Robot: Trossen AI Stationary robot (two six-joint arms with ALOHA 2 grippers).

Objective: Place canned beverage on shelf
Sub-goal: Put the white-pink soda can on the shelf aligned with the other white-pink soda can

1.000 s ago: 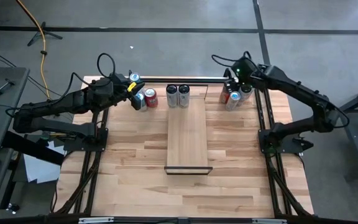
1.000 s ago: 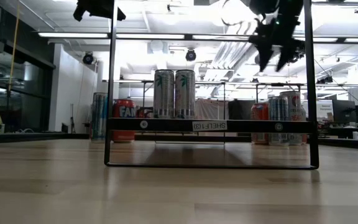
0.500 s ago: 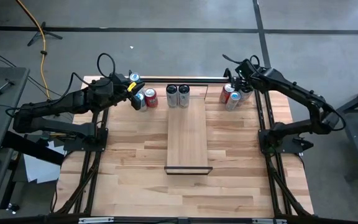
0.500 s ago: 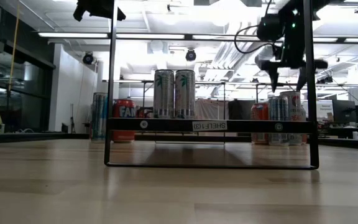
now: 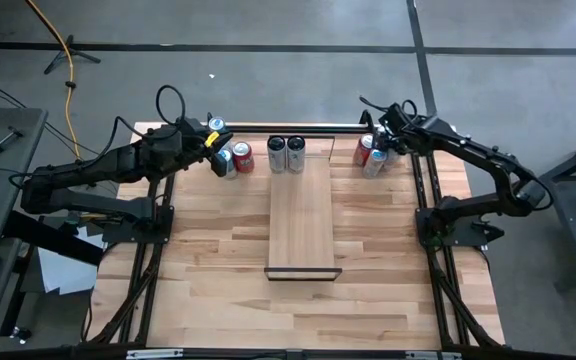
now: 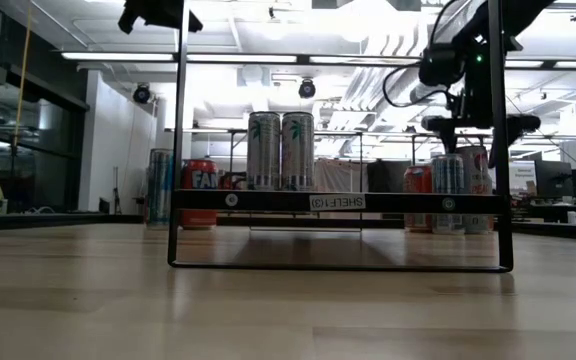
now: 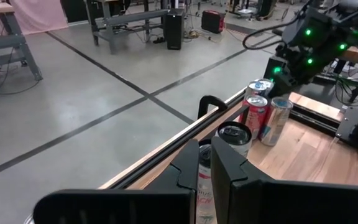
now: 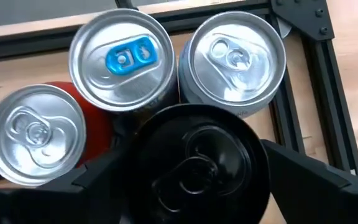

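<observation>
Right gripper over can cluster, jaws spread

Right gripper [image 5: 380,148] sits above the four cans at tabletop [image 5: 218,270] 1 o'clock, straddling the black-top can [image 8: 194,165], not clamped. Left gripper [image 5: 215,150], pressed together, waits at 11 o'clock by more cans. Shelf [image 5: 301,225] mid-tabletop carries two cans [image 5: 286,153] at its 12 o'clock end.

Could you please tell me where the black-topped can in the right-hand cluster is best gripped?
Grip the upright black-topped aluminium can by its upper side wall, descending straight from above with the open right gripper. The red can, blue-tabbed can and plain silver-topped can crowd one side, so the fingers probably fit only on its two free flanks.
</observation>
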